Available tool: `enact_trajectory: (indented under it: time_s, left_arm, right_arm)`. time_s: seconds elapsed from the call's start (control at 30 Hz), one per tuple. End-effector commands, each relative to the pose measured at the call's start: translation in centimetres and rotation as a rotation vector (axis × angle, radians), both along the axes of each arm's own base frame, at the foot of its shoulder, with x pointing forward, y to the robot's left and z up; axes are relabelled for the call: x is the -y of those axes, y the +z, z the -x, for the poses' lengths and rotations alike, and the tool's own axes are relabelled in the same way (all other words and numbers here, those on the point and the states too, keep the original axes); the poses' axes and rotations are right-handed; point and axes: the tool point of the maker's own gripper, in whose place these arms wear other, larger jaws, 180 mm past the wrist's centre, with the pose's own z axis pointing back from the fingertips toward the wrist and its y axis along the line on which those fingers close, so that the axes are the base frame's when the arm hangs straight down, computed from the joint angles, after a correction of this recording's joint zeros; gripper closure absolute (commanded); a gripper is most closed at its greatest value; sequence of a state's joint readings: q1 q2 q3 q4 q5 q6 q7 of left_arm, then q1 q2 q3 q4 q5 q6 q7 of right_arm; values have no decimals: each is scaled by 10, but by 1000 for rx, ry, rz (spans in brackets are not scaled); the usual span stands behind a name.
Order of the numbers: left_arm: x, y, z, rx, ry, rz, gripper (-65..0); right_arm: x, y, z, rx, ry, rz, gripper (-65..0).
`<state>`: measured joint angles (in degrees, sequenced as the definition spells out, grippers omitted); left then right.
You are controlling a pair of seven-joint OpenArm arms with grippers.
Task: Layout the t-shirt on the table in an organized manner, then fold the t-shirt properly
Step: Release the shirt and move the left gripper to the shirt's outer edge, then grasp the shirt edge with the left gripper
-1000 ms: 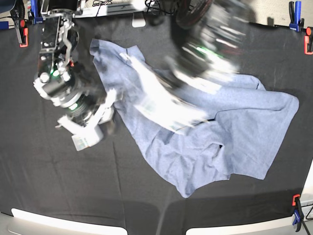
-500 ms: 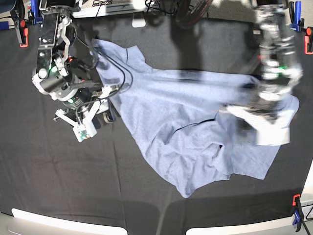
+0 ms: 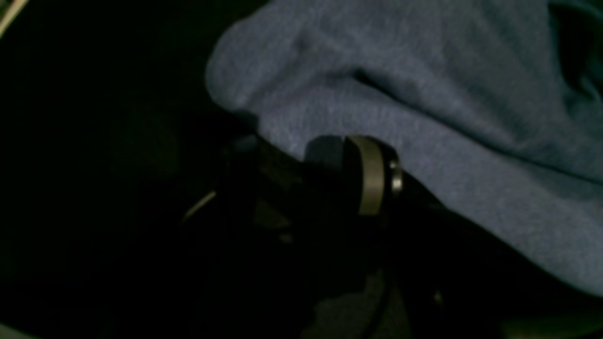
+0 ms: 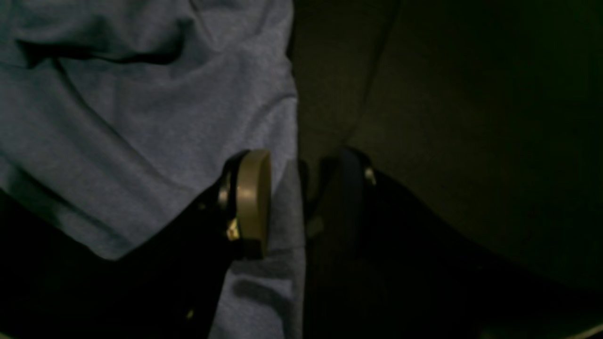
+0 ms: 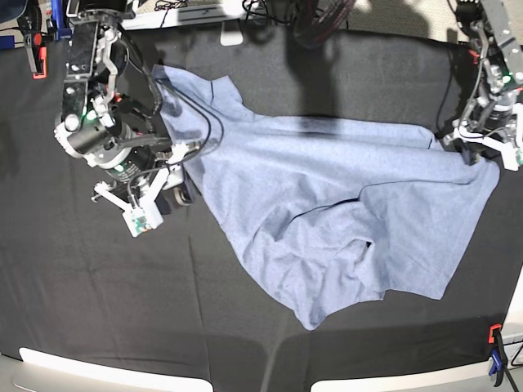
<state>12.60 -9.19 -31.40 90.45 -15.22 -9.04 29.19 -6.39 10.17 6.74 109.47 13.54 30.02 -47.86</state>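
The light blue-grey t-shirt point(image 5: 327, 212) lies crumpled and partly spread on the table point(image 5: 82, 294), with no lettering showing. My right gripper point(image 5: 181, 173) is at the shirt's left edge. In the right wrist view it point(image 4: 301, 202) stands open, the tan pad point(image 4: 254, 202) over the cloth and the dark finger on the table side, with the shirt's edge point(image 4: 287, 141) between them. My left gripper point(image 5: 476, 149) is at the shirt's far right corner. In the left wrist view it point(image 3: 306, 179) is open just in front of a rounded fold of the shirt point(image 3: 424, 117).
Orange clamps point(image 5: 38, 53) point(image 5: 494, 335) and a blue clamp point(image 5: 493, 16) hold the black cloth at the table's edges. Cables and grey equipment point(image 5: 233, 33) sit along the far edge. White panels point(image 5: 106, 376) line the near edge.
My left arm has swept from over the shirt's middle to its far right corner. The cloth there lies in a rounded fold. The right arm shifted slightly at first and then stayed still.
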Motion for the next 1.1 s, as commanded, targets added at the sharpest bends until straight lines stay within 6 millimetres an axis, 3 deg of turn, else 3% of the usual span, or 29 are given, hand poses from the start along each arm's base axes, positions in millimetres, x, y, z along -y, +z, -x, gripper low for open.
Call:
enact_trajectory:
  time_s: [0.0,0.17,0.5,0.57,0.63,0.77,0.93,1.07]
  left_arm:
    - [-7,8,-5,38,15,-18,-266]
    - [-20,-16,4,-5,111,4,-266]
    - [-14,-28,-42,18,136,102,-255]
    - [-14,-24,-47,31,134,103,-172]
    - [-14,-20,-51,41,134,101,-11]
    - [-12,-5,-61,89,123,110,0]
    - [33,39,-90,280,-105,219,0]
    - [56,51,-108,311,-171,238,0]
  right_arm:
    - [-1,13,-6,47,6,-10,-226]
    - [0,9,-4,18,4,4,-226]
    - [1,8,-3,15,3,9,-226]
    - [1,8,-3,16,3,8,-226]
    - [1,8,-3,16,3,8,-226]
    - [1,9,-4,21,4,6,-226]
    - [0,11,-5,36,5,-2,-226]
    - [0,11,-5,34,5,-1,-226]
